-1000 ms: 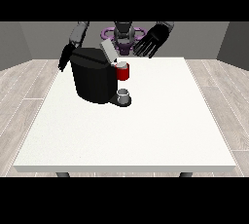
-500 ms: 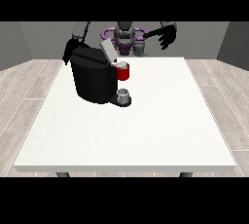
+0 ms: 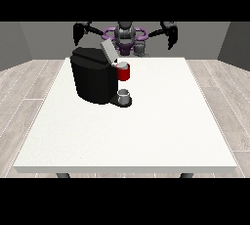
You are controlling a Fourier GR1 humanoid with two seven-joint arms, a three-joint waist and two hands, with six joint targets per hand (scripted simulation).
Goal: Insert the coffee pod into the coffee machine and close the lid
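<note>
Both hands are too small to tell how their fingers lie: the hand at the view's left and the hand at the view's right show only as dark shapes raised beside the robot. The coffee machine hides the table behind it, and its far side is out of sight. Whether a coffee pod sits under the raised lid cannot be told. The table's legs are cut off at the bottom.
</note>
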